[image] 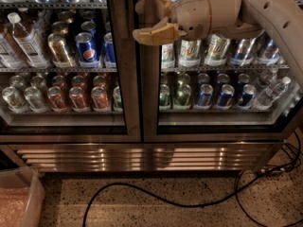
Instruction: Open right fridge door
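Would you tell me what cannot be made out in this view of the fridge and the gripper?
Camera view:
- Right fridge door: top cut off by the upper edge; handle not discernible on the steel frame.
- Gripper, open where the doors meet: contact undecidable from one view.
- Top-shelf cans: partly hidden by the arm.

The gripper, at twelve o'clock, is matt tan plastic. The right door has a brushed steel frame and glossy glass. At six o'clock, the floor looks like smooth speckled stone.
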Available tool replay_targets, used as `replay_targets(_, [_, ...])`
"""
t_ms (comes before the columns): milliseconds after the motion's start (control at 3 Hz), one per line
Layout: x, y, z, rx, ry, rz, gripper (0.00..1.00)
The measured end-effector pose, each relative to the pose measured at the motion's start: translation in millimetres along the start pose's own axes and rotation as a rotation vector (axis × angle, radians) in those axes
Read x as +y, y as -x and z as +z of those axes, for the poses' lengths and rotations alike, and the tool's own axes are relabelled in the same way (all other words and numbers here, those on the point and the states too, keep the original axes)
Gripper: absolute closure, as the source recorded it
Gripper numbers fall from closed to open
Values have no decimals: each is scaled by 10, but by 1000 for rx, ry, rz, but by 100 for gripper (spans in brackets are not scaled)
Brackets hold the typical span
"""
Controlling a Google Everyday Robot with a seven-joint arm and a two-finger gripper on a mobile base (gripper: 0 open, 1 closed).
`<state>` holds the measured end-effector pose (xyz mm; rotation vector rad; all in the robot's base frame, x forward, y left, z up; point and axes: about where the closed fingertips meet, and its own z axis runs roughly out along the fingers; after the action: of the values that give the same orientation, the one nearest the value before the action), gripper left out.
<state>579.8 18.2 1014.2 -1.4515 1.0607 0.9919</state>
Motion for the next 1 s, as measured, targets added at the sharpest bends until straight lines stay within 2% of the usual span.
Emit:
replay_targets(667, [-218,-22,-109,0,0,0,100])
replay_targets(1000, [-238,-21,-117,0,0,0,100])
